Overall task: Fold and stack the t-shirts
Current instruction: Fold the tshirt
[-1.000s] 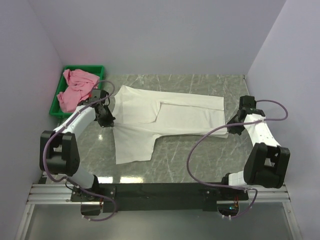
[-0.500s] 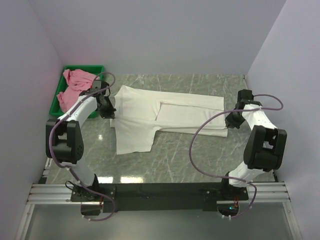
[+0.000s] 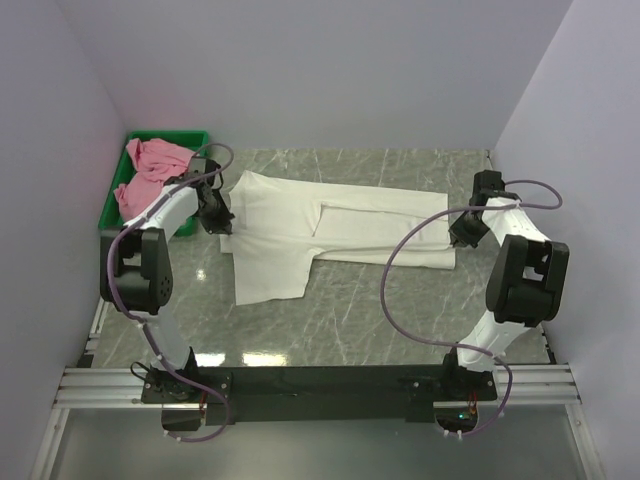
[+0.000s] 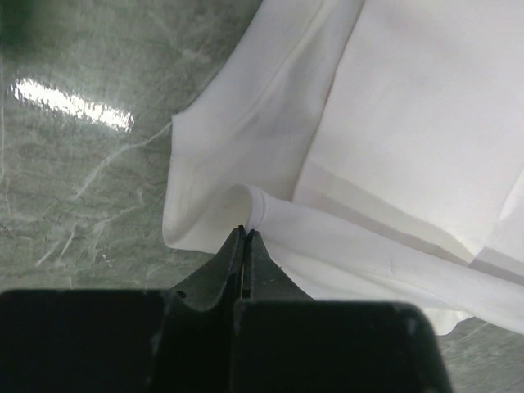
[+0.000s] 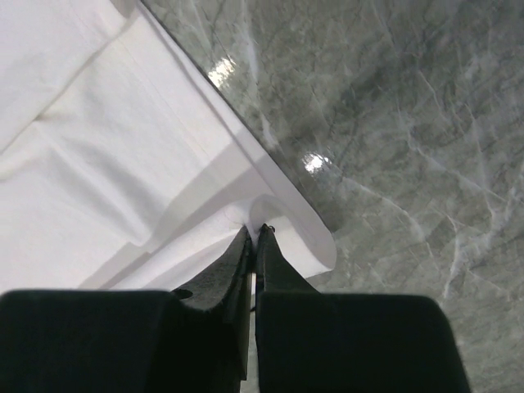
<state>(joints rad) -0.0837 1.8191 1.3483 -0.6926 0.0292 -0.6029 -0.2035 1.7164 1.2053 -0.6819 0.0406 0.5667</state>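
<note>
- left gripper: jaws pinched together on a raised fold at the left edge of the white t-shirt
- right gripper: jaws pinched on a fold at the white t-shirt's right edge
- white t-shirt lies spread out, partly folded, on the table
- pink t-shirt sits crumpled in the green tray, left of the white t-shirt

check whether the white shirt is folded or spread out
Partly folded: the white t-shirt has a layer doubled over along its length, one sleeve jutting out. The left gripper and right gripper pinch its ends.
</note>
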